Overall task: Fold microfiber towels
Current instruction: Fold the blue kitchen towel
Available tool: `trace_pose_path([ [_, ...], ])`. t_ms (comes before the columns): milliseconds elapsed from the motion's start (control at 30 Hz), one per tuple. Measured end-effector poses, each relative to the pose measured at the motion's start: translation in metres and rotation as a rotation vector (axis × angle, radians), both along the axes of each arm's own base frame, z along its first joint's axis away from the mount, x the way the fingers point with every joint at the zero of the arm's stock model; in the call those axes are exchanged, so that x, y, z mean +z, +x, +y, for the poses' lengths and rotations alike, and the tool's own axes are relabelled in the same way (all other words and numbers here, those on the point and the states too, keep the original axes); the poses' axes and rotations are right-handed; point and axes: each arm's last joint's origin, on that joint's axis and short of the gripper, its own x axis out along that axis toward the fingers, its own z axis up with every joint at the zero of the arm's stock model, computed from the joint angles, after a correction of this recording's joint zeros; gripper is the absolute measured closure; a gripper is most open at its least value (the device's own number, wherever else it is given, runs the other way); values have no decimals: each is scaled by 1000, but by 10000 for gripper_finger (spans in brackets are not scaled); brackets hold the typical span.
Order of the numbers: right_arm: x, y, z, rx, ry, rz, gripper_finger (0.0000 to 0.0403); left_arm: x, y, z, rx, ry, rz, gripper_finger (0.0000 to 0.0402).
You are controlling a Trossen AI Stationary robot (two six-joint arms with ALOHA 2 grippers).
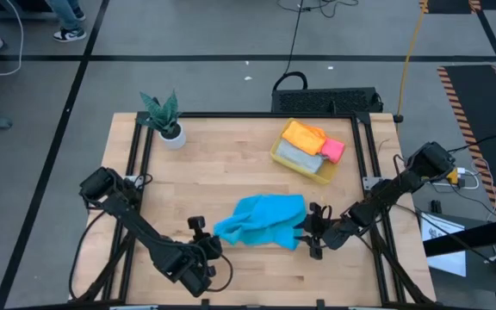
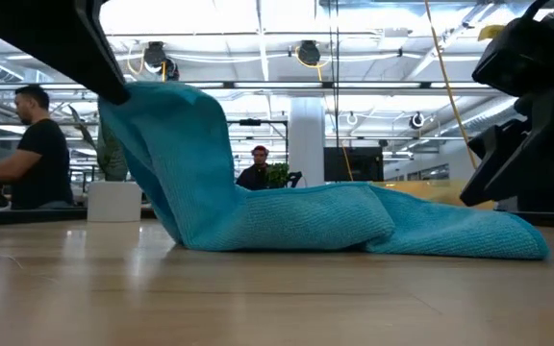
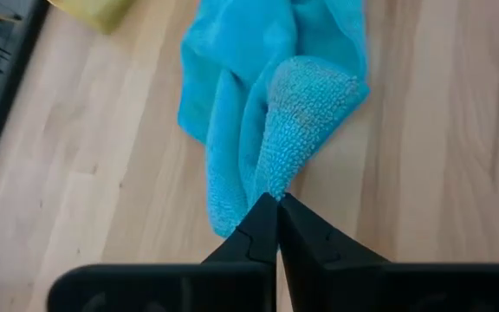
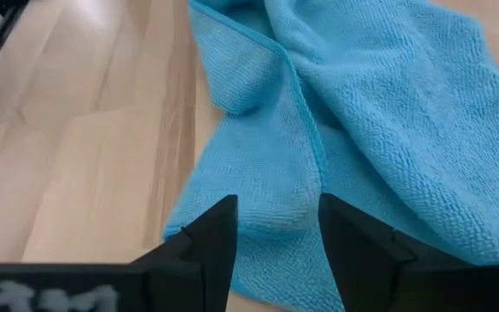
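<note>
high view: left claw (image 1: 203, 248) pinches blue towel (image 1: 261, 217) corner aloft; right claw (image 1: 314, 231) spread over its edge.

- Worktop (image 1: 239, 164): bare wood across the middle, between potted plant (image 1: 167, 120) and yellow bin (image 1: 310, 153).
- Front centre: blue towel (image 1: 261, 218) blocks it, left gripper (image 1: 203, 234) and right gripper (image 1: 313, 231) flanking.
- Rear corners: plant and bin obstruct.

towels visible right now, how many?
4: blue towel on the table, pinched by the left gripper; orange towel, grey towel and pink towel in the yellow bin. More may be hidden underneath.
</note>
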Motion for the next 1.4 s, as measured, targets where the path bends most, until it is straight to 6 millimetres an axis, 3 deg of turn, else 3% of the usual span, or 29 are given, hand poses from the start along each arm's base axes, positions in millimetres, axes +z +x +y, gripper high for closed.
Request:
trace_pose_path([
  [300,0,1,-1,1,-4,-2,248,0,3,4,11,-16,16,350],
  [700,-10,3,-2,-31,2,30,248,0,3,4,13,-19,15,376],
  [933,-13,6,-5,-25,98,87,248,0,3,4,13,-19,15,397],
  [1400,-26,9,-4,0,64,108,294,0,3,4,23,-20,5,378],
])
